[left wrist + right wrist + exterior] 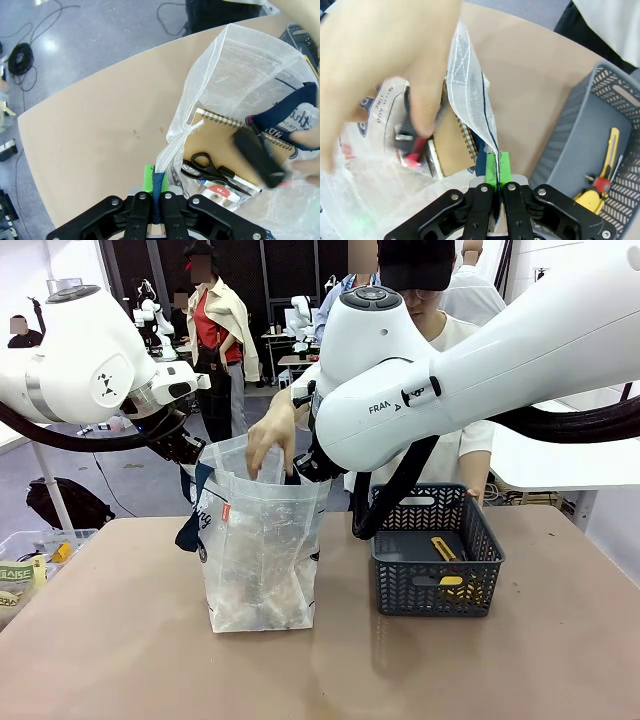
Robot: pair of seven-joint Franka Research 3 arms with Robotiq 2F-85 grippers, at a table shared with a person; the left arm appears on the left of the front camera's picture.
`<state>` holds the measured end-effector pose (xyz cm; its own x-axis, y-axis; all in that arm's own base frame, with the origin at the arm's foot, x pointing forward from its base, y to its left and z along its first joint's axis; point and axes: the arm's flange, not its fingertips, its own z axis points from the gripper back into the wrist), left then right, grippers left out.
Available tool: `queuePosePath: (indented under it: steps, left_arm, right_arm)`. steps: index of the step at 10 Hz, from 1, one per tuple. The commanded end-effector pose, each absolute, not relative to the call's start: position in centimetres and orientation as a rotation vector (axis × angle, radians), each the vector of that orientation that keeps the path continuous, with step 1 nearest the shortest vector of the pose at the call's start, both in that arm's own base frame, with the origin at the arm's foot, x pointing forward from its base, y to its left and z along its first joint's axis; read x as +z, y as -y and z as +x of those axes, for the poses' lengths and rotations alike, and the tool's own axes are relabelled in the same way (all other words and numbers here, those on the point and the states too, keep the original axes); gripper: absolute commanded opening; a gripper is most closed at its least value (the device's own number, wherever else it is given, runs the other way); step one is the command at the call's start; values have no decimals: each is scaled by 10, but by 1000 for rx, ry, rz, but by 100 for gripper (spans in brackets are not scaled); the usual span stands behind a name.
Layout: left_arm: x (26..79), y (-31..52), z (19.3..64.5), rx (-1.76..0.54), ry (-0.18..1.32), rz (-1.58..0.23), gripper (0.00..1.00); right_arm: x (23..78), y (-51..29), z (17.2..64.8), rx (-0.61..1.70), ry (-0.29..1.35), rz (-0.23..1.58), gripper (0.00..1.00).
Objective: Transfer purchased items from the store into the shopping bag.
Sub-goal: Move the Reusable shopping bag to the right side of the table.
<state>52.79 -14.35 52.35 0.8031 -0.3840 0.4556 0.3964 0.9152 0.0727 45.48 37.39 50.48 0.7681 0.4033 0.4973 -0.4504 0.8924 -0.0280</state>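
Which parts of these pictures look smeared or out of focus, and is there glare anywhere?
Right wrist view: the person's hand is a big soft smear close to the lens, while the basket is crisp. Left wrist view: a black item over the shopping bag is streaked with motion blur, and the floor shows a bright glare patch. Front view: mostly sharp.

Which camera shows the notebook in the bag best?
Left wrist view: the notebook, tan cover and spiral edge, shows clearly inside the bag. The right wrist view catches a strip beside the hand; from the front the bag blurs it.
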Motion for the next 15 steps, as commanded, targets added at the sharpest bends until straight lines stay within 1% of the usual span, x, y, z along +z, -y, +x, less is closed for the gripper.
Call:
queuePosePath:
  steps: [1, 15]
  left_arm:
    - [525, 141, 527, -414, 479, -22, 0]
    - [525, 141, 527, -414, 479, -22, 0]
  right_arm:
    - [504, -375, 454, 465, 515, 98, 0]
    - [504, -375, 454, 465, 515, 98, 0]
